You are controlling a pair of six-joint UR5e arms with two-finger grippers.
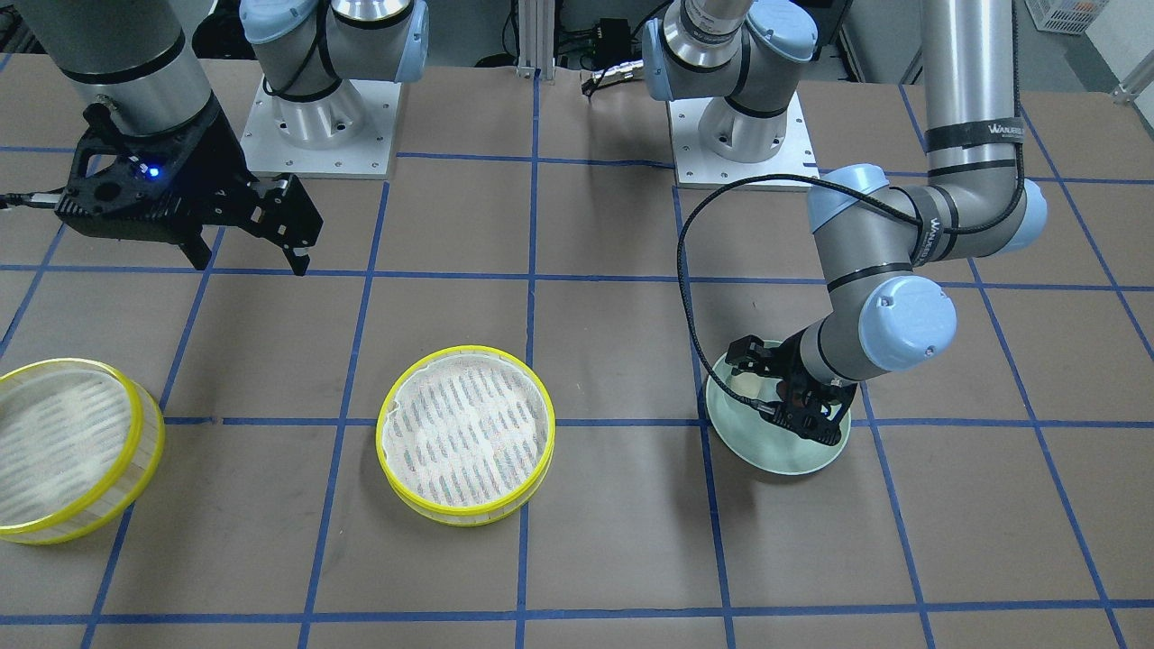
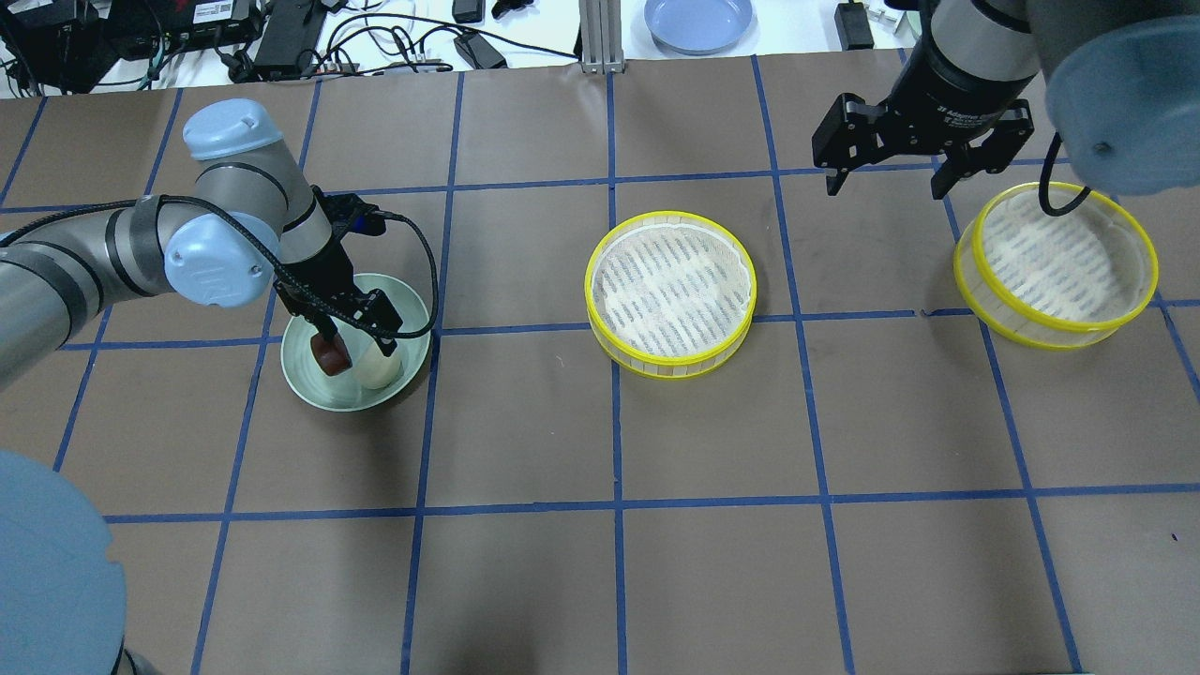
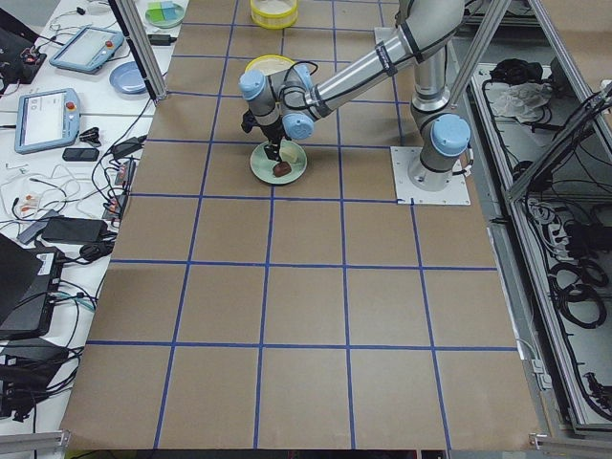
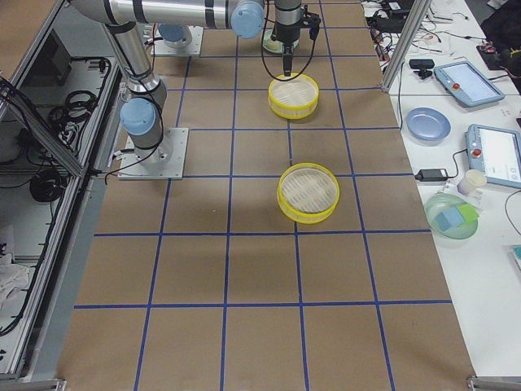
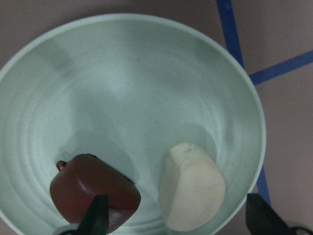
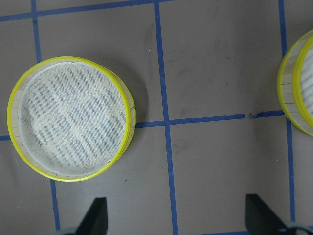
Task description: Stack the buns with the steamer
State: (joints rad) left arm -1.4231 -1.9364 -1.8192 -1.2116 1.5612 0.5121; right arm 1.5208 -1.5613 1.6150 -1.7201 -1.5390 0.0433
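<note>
The pale green plate (image 5: 137, 88), on the robot's left side of the brown table (image 2: 600, 581), holds both buns side by side. I see the off-white bun (image 5: 190, 193) as a smooth, blunt wedge with a faint seam down its face. The reddish-brown bun (image 5: 90, 193) is glossy and rounded, with a small nub at its upper edge. The two are near each other but do not touch.

The left gripper (image 5: 178, 218) is just above the plate with its fingers spread wide. In the wrist view the off-white bun lies between them, and one fingertip (image 5: 98, 218) overlaps the edge of the reddish-brown bun. I cannot tell whether either finger is touching a bun.

The steamer is two separate yellow-rimmed trays on the table. The middle tray (image 2: 670, 364) sits near the table's centre and the far tray (image 2: 1050, 333) sits on the robot's right side, well apart from it. Each shows a white cloth liner over slats.

The right gripper (image 2: 886, 186) hangs above the bare table just beside the far tray, its fingers apart and holding nothing.
</note>
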